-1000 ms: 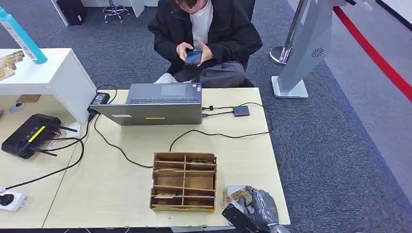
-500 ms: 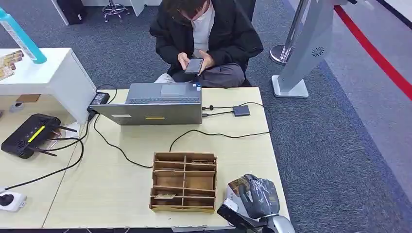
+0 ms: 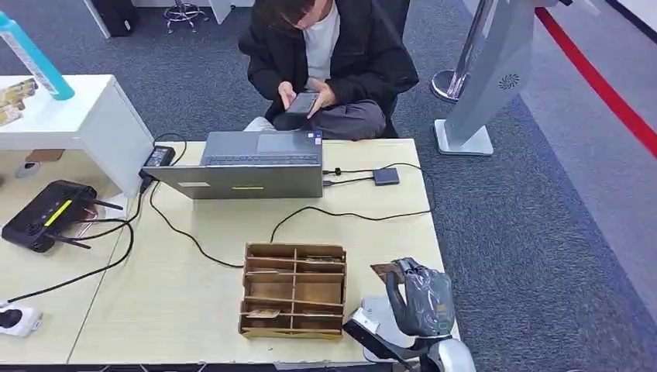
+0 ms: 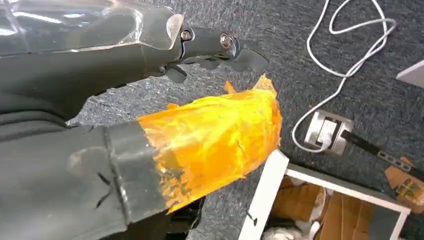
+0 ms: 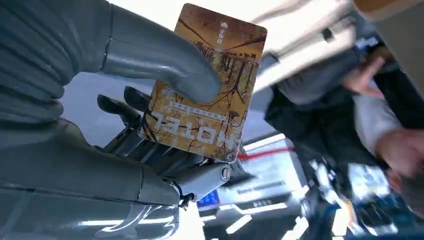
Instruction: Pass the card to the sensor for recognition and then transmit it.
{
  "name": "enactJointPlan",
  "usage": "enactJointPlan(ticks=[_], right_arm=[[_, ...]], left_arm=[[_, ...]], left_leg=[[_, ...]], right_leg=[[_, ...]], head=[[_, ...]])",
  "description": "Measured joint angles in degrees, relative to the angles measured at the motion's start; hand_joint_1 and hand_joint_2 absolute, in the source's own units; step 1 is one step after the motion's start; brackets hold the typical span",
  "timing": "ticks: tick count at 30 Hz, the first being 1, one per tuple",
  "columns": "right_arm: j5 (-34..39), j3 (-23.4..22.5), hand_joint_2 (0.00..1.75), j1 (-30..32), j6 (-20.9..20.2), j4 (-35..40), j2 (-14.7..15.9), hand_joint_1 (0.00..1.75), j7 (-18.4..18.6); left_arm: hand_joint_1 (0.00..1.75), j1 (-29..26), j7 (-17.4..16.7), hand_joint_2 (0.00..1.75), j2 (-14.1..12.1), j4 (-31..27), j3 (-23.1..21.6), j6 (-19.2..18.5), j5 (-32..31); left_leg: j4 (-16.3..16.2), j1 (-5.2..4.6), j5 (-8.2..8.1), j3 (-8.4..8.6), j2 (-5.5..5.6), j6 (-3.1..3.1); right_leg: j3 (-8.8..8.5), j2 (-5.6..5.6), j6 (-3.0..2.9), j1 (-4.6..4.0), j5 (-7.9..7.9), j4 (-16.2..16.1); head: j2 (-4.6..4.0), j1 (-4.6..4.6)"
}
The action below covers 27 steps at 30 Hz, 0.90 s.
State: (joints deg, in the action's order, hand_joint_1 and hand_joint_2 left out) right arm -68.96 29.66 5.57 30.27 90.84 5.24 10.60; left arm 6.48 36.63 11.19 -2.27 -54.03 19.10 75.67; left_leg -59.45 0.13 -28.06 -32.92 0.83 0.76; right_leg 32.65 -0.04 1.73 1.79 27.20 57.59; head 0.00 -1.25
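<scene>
Right wrist view: the right hand [image 5: 125, 145] pinches the card [image 5: 205, 82] between thumb and fingers, its face clear of the palm, likely for sensor reading.

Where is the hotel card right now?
The card is pinched in the robot's right hand, raised above the table's near right corner, just right of the wooden compartment box.

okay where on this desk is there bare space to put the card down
Bare tabletop lies left of the wooden organizer, and another strip between it and the laptop, crossed by a black cable. The near right corner is crowded by the right hand holding the card.
</scene>
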Motion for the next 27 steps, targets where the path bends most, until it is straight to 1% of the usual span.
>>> enactJointPlan(ticks=[5, 9, 13, 19, 25, 26, 27], right_arm=[[-1.2, -1.5, 1.75, -0.9, 2.2, 2.9, -0.9, 1.75, -3.2], [-1.9, -1.9, 1.75, -2.4, 3.2, 4.8, -1.3, 1.75, -4.6], [-2.5, -1.9, 1.75, -4.0, 4.0, 6.6, -1.5, 1.75, -5.4], [-2.7, -1.3, 1.75, -7.4, 3.9, 7.2, -1.7, 1.75, -7.1], [-2.2, 0.8, 1.75, -11.2, 2.9, 7.2, -1.8, 1.75, -7.6], [-2.1, 1.1, 1.75, -11.7, 2.7, 7.2, -1.8, 1.75, -7.6], [-1.8, 1.5, 1.75, -12.3, 2.7, 7.2, -1.8, 1.75, -7.6]], left_arm=[[0.0, -0.2, 0.2, 0.0, 0.0, 0.6, -1.3, -0.5, -0.4], [0.0, -2.1, 0.5, 0.0, 0.2, 1.0, -2.4, -0.7, -1.0], [0.0, -2.4, 0.6, 0.0, 0.3, 1.3, -3.2, -0.7, -1.2], [0.0, -2.7, 0.6, 0.0, 0.3, 1.4, -4.3, -0.5, -1.8], [0.0, -2.7, 0.7, 0.0, 0.4, 1.4, -5.1, -0.5, -2.5], [0.0, -2.7, 0.6, 0.0, 0.4, 1.4, -5.1, -0.5, -2.6], [0.0, -2.7, -0.3, 0.0, 0.4, 1.4, -5.2, 0.3, -2.2]], left_leg=[[0.0, 0.0, 0.0, -0.01, -0.03, 0.0], [0.0, -0.01, -0.02, 0.0, -0.12, 0.01], [0.0, -0.02, -0.02, -0.01, -0.11, 0.01], [0.0, -0.01, 0.01, 0.0, -0.12, -0.01], [0.0, -0.01, 0.01, 0.0, -0.11, -0.01], [0.0, -0.01, 0.01, -0.01, -0.11, -0.01], [0.0, -0.01, 0.01, -0.01, -0.11, -0.01]], right_leg=[[0.01, 0.03, 0.0, 0.01, 0.0, 0.0], [0.08, 0.12, 0.01, 0.03, 0.0, 0.0], [0.08, 0.11, 0.01, 0.02, 0.0, 0.0], [0.07, 0.11, 0.0, 0.01, -0.01, 0.0], [0.07, 0.11, 0.0, 0.01, -0.01, 0.0], [0.07, 0.11, 0.0, 0.01, -0.01, 0.0], [0.07, 0.11, 0.0, 0.01, -0.01, 0.0]], head=[[0.0, 0.0], [0.0, 0.02], [0.0, 0.02], [0.0, 0.0], [0.0, 0.0], [0.0, 0.0], [0.0, 0.0]])
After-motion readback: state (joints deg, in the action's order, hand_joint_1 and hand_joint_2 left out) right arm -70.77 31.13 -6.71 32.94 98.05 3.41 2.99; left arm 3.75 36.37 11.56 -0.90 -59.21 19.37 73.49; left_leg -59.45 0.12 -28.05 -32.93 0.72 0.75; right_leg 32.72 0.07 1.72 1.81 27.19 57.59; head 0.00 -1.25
